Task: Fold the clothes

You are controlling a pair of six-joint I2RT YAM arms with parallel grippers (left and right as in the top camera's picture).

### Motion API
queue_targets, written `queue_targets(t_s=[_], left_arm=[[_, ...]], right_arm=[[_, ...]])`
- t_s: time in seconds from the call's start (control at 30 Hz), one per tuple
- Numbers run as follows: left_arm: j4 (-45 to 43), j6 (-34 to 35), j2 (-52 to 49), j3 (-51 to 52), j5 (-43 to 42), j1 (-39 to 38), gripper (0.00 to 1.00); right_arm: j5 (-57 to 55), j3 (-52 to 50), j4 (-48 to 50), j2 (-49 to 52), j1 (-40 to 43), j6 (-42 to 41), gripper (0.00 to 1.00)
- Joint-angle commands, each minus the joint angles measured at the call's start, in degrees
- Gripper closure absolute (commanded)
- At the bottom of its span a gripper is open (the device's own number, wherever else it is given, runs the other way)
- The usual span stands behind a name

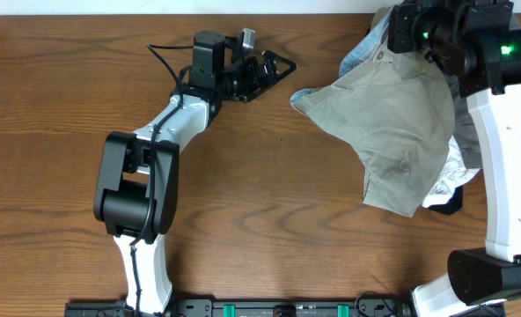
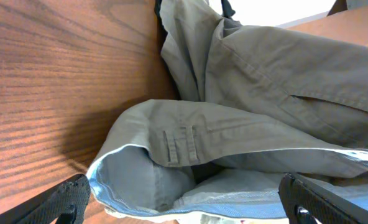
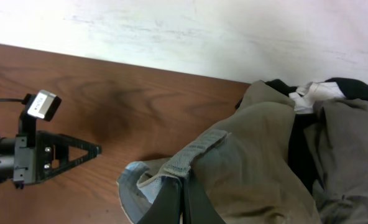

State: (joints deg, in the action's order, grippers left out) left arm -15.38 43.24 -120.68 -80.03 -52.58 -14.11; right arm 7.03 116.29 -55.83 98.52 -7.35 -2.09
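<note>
Surface: brown wood-grain table (image 1: 269,194), its far edge bounded by a plain white wall (image 3: 202,31). Item: the clothes (image 1: 392,123), one pale khaki-green woven garment, hung over the right side of the table, held by the right arm. Its long axis ran from the far edge toward the near side, slanting slightly. The waistband end was raised at the far right, the hem end hung down toward the near side, and one corner pointed left toward the table's middle. A belt loop (image 2: 181,146) and a pale bluish inner face of the waistband were visible. Beneath its right edge lay a black garment (image 1: 451,204) and a whitish piece of cloth (image 1: 445,180). Right gripper (image 3: 183,202): fingers pinched closed on the waistband edge, holding it up. Left gripper (image 1: 274,70): jaws spread wide, holding nothing, low over the table, facing the garment's left corner, near it but apart.
</note>
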Motion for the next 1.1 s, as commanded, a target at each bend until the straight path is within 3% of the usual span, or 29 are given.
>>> queue_targets(t_s=[0.0, 0.17, 0.37, 0.67, 0.83, 1.07], left_arm=[[0.0, -4.2, -0.9, -1.4, -1.3, -1.1, 0.02], [0.1, -10.7, -0.9, -1.4, -1.0, -3.9, 0.02], [5.4, -24.6, -0.9, -1.4, -0.7, -6.6, 0.02], [14.3, -33.2, -0.9, -1.4, -0.7, -5.1, 0.02], [17.8, -28.0, -0.9, -1.4, -0.7, -4.5, 0.01], [17.6, -11.5, -0.9, -1.4, -0.7, -4.9, 0.01]], right_arm=[[0.5, 0.8, -0.1, -0.3, -0.3, 1.0, 0.99], [0.3, 0.1, 0.0, -0.3, -0.3, 1.1, 0.99], [0.1, -0.1, -0.5, -0.3, -0.3, 1.6, 0.99], [-0.4, -0.2, -0.8, -0.3, -0.3, 1.8, 0.99], [-0.4, -0.2, -0.8, -0.3, -0.3, 1.8, 0.99], [-0.4, -0.2, -0.8, -0.3, -0.3, 1.8, 0.99]])
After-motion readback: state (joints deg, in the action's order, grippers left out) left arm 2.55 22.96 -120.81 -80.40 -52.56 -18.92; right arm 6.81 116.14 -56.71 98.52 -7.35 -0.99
